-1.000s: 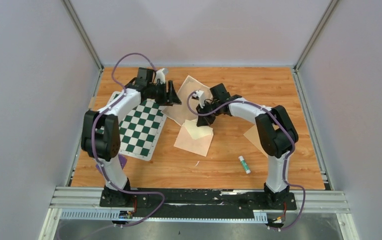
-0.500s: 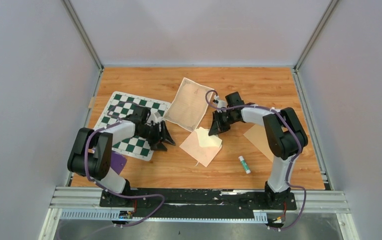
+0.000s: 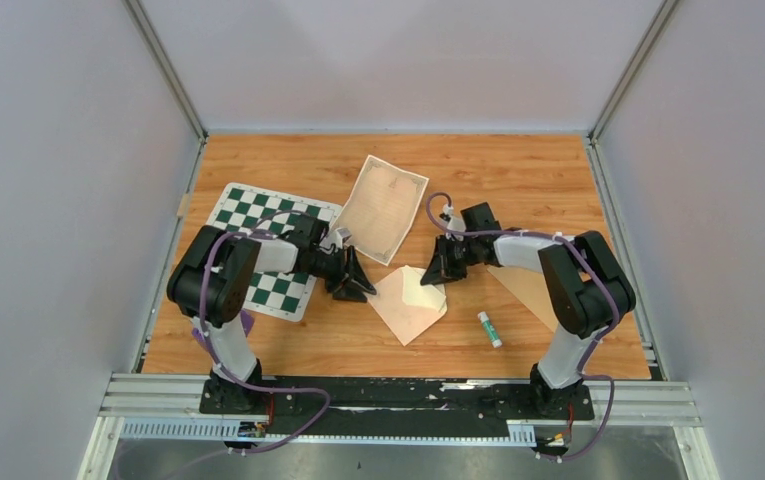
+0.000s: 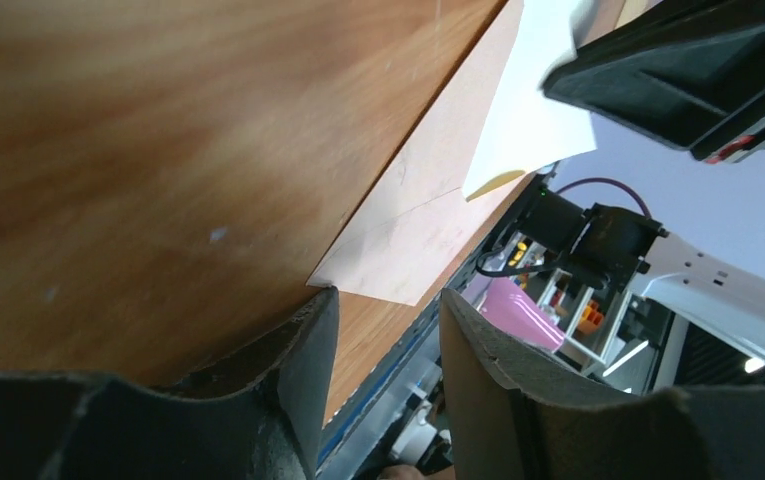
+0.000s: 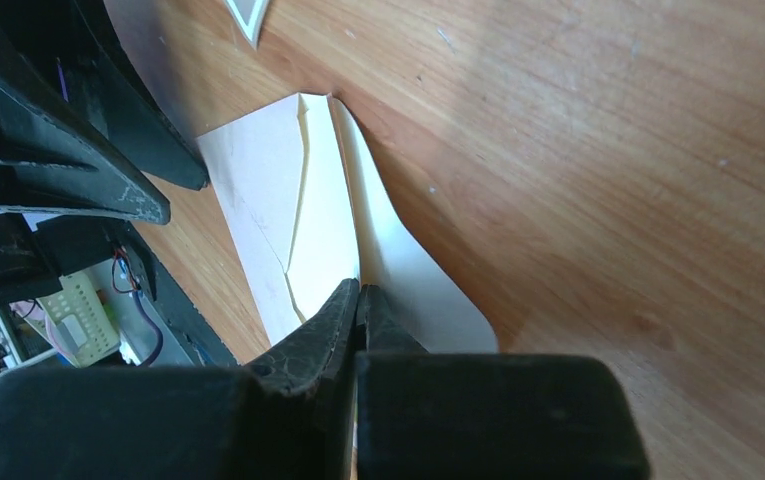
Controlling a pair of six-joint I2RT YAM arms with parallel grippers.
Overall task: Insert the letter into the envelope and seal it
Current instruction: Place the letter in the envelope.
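The letter (image 3: pixel 383 203), cream with a dark ornate border, lies flat at the back centre with neither gripper on it. The pale envelope (image 3: pixel 403 307) lies in front of it with its flap (image 3: pixel 424 291) raised. My right gripper (image 3: pixel 436 272) is shut on the flap's edge; in the right wrist view the white flap (image 5: pixel 413 270) runs into the closed jaws of the gripper (image 5: pixel 360 290). My left gripper (image 3: pixel 355 287) is open and low on the table. In the left wrist view, one fingertip (image 4: pixel 320 320) touches the envelope's corner (image 4: pixel 398 255).
A green-and-white chessboard mat (image 3: pixel 270 250) lies under the left arm. A plain tan rectangle (image 3: pixel 530 288) lies under the right arm. A glue stick (image 3: pixel 489 328) lies front right. A purple object (image 3: pixel 242 324) sits by the left arm's base.
My left gripper came from beside the letter at the back down to the envelope's left corner. My right gripper pulled the envelope by its flap toward the front right.
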